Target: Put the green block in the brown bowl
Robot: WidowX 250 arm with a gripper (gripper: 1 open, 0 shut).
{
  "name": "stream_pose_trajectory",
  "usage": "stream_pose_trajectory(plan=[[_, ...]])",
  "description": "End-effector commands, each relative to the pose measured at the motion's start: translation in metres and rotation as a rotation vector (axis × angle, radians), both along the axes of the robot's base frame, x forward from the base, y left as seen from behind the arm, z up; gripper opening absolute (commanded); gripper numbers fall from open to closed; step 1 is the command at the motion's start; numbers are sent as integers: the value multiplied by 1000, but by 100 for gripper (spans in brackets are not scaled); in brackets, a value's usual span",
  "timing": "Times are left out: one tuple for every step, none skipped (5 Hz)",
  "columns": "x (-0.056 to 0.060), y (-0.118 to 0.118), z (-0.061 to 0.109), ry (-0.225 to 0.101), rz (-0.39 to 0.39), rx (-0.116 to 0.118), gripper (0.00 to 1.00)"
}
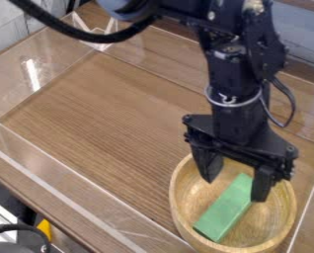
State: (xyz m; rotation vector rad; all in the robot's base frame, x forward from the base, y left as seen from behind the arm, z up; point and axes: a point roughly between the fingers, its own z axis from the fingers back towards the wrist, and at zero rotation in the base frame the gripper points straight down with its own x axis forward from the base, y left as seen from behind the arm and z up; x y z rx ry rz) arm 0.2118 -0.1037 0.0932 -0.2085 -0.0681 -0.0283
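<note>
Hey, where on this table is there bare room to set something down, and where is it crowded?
Free: the broad wooden tabletop left of the brown bowl, running back to the clear wall. Crowded: the near right corner, where the bowl holds the green block and the open gripper hangs over it.

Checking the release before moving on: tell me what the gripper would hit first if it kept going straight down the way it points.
Most likely the green block, lying in the brown bowl just below the open gripper. Depth from this single view is uncertain, so one finger might meet the bowl's floor instead.

Bright green block, tan grained bowl, black gripper, brown wood-grain table.
</note>
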Motion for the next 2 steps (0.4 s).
stream_pose_trajectory(plan=[[7, 1, -3, -36, 60, -4, 0], [9, 7, -1, -38, 47, -3, 0]])
